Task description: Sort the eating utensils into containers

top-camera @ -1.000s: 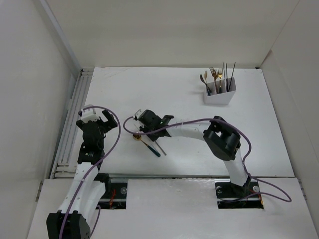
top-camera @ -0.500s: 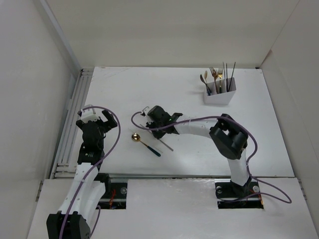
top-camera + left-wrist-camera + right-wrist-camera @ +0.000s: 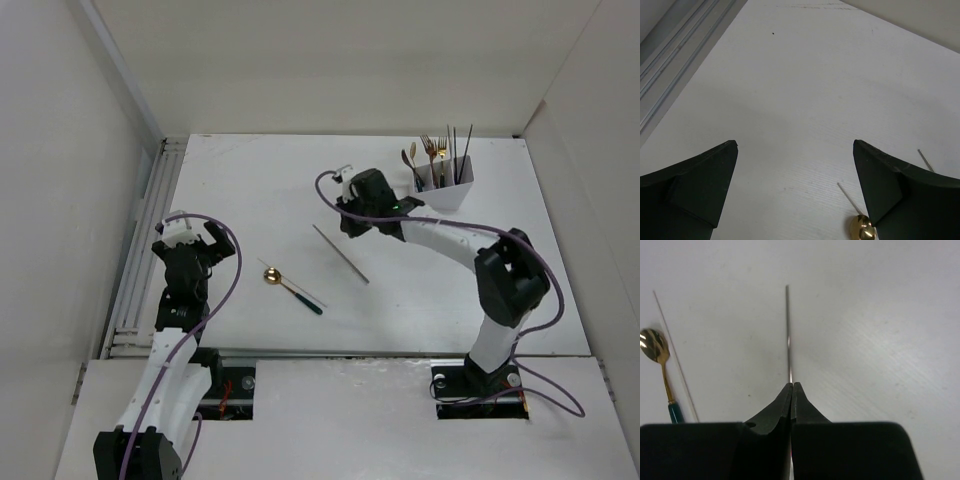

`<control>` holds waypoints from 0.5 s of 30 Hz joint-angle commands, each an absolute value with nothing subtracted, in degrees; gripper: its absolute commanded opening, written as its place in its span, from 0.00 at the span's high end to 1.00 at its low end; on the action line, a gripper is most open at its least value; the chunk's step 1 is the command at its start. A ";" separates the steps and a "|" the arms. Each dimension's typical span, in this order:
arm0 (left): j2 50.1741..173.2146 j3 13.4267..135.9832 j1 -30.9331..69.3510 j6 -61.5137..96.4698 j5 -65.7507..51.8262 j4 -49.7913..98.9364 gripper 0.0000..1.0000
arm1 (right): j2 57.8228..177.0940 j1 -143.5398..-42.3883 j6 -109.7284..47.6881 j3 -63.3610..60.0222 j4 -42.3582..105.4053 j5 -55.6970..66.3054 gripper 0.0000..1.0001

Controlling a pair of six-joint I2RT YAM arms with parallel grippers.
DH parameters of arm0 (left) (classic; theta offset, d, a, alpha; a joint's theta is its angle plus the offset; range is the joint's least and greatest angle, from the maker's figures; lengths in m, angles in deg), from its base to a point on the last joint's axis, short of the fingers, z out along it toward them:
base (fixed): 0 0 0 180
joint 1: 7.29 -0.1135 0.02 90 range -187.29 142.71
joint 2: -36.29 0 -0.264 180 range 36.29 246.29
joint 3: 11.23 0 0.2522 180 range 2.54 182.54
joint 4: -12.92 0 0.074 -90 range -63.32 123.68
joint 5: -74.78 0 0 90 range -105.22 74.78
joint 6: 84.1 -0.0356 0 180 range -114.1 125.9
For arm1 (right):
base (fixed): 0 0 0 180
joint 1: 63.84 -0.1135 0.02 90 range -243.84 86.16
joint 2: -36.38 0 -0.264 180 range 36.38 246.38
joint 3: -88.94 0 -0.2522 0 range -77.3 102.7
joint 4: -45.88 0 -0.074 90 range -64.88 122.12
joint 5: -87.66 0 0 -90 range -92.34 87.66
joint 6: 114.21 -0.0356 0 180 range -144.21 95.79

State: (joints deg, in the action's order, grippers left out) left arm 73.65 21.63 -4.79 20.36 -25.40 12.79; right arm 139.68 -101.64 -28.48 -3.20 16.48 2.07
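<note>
My right gripper (image 3: pixel 343 218) is shut and empty, above a thin dark chopstick (image 3: pixel 340 253) that lies on the middle of the table. In the right wrist view the chopstick (image 3: pixel 788 335) lies ahead of the closed gripper (image 3: pixel 791 385). A gold spoon with a dark green handle (image 3: pixel 290 288) lies on the table beside a pale stick (image 3: pixel 262 262); both show at the left of the right wrist view, the spoon (image 3: pixel 660 370) and the stick (image 3: pixel 675 355). My left gripper (image 3: pixel 190 232) is open and empty; its view (image 3: pixel 795 145) shows the spoon bowl (image 3: pixel 862 227).
The white bin (image 3: pixel 440 195) stands at the back right and holds several upright spoons, forks and chopsticks (image 3: pixel 435 155). A metal rail (image 3: pixel 145 240) runs along the table's left edge. White walls enclose the table on three sides.
My right gripper has moved away from the spoon, up and to the right, toward the bin. The spoon, pale stick and left arm have not moved.
</note>
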 commanded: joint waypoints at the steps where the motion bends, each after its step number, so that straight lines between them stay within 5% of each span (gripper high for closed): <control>1: 72.76 21.08 -4.92 20.14 -25.95 10.50 0.00 | 133.33 -95.42 -28.07 -1.12 22.97 3.82 1.00; 10: 72.76 20.55 -4.92 20.14 -25.95 9.45 0.00 | 135.67 -85.72 -18.77 10.84 14.06 9.97 0.98; 11: 72.76 20.55 -5.44 20.14 -25.95 9.45 0.00 | 136.91 -87.64 -18.23 11.98 11.66 10.49 0.76; 12: 72.76 20.55 -5.44 20.14 -25.95 9.45 0.00 | 138.23 -88.87 -17.62 11.99 9.38 10.50 0.66; 15: 73.28 20.55 -5.44 20.14 -25.95 9.45 0.00 | 140.87 -95.97 -16.82 9.29 6.45 7.87 0.46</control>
